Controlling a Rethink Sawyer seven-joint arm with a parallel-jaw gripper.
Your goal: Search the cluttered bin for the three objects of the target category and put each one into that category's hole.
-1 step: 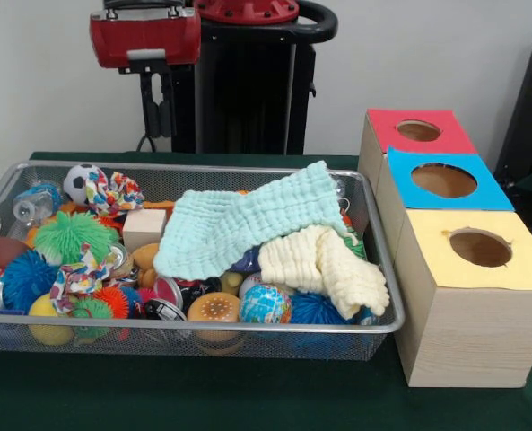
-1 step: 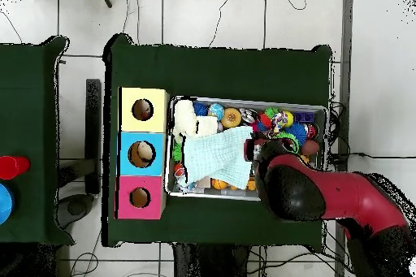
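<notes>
Hovering our arm (image 2: 325, 196) over the bin (image 1: 248, 328), we are risking snagging the cloths (image 1: 257, 220) hiding the target objects; our tool is closed, and the holes (image 1: 444, 180) are waiting beside it

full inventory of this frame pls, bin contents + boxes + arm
Wire bin: 1, silver mesh, on the green table.
Muslin cloths: 2, mint over cream, bin's right half.
Soccer ball: 1, black and white, far left corner.
Spiky balls: several, green, blue, left side.
Wooden block: 1, pale, centre-left.
Globe ball: 1, blue-green, near wall.
Burger toy: 1, tan, near wall.
Hole boxes: 3, wooden, right of the bin; red top farthest, blue middle, yellow nearest.
Robot arm: 1, red and black, over one end of the bin; pincer closed.
</notes>
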